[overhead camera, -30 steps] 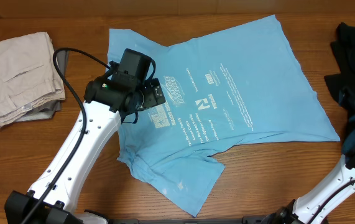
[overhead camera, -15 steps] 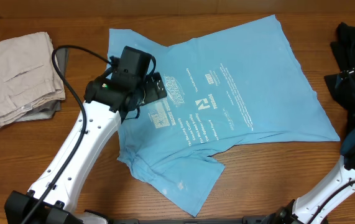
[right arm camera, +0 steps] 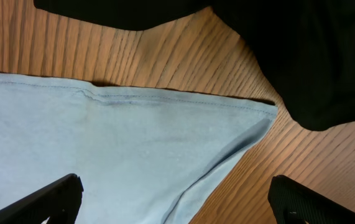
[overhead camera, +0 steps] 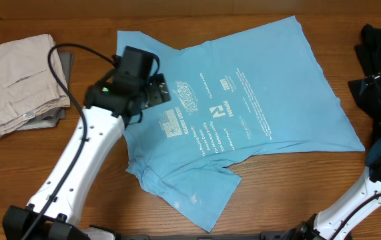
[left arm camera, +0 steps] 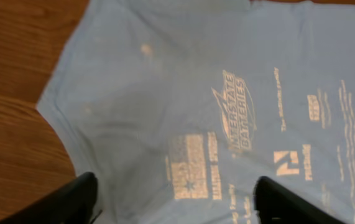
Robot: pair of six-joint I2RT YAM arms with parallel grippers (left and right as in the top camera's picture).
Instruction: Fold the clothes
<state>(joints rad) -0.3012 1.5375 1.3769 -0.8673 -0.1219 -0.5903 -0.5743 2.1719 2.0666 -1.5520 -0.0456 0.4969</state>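
Note:
The clothes, a light blue T-shirt (overhead camera: 270, 73) with white print, lies spread and a little rumpled across the wooden table, one sleeve (overhead camera: 190, 190) pointing toward the front edge. My left gripper (overhead camera: 155, 90) hovers open over the shirt's left part. In the left wrist view its gripper (left arm camera: 176, 186) straddles fabric (left arm camera: 165, 81) with white print on it, holding nothing. In the right wrist view my right gripper (right arm camera: 174, 190) stands wide open above the shirt's hem corner (right arm camera: 261, 115), with cloth (right arm camera: 102, 137) below the left finger and bare wood below the right one.
Folded beige trousers (overhead camera: 20, 80) lie at the far left on a grey cloth. A dark garment (overhead camera: 380, 47) is heaped at the right edge, close to the shirt's corner, and fills the top of the right wrist view (right arm camera: 301, 56).
My left gripper has slid left and toward the far edge over the shirt. The right gripper's jaws have opened wider; that arm has barely moved.

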